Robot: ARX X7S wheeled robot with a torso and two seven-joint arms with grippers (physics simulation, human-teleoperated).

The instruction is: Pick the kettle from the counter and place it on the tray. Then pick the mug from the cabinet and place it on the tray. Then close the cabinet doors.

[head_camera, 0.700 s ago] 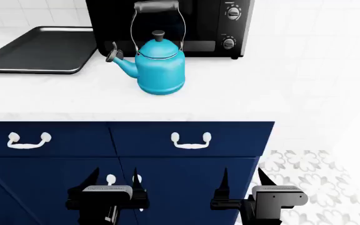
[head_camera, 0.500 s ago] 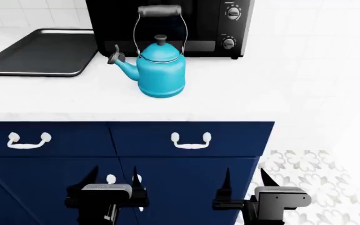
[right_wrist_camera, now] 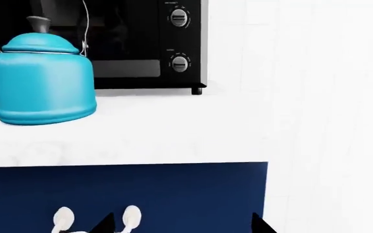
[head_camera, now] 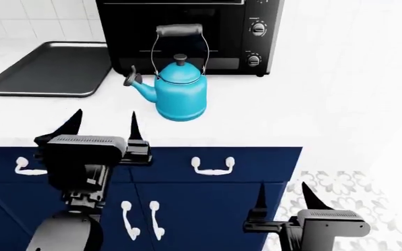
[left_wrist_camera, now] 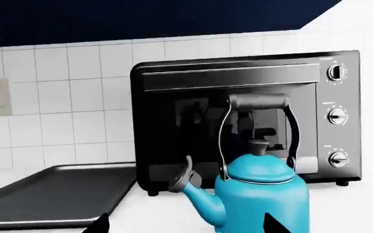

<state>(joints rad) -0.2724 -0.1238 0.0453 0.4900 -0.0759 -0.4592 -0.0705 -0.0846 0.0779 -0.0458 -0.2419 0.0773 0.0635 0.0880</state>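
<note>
My left pincer [head_camera: 103, 125] released, empty, near kettle [head_camera: 180, 94]. Risk: clipping spout or wire handle, tipping it on tabletop [head_camera: 271, 123]. Right pincer [head_camera: 283, 198] released, low.

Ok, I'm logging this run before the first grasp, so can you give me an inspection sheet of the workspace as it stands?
Surface: white counter, bare in front of the kettle.
Job's things: blue kettle upright on the counter, spout toward the tray, handle raised; dark tray beside the oven, nothing on it; mug not in view.
Clutter: black toaster oven directly behind the kettle.
Grippers: left gripper open, raised at the counter's front edge, short of the kettle; right gripper open, low in front of the cabinets; both hold nothing.
Cables: nothing seen.
Surroundings: navy drawers and doors with white handles below, white wall tiles behind, patterned floor at the right.
</note>
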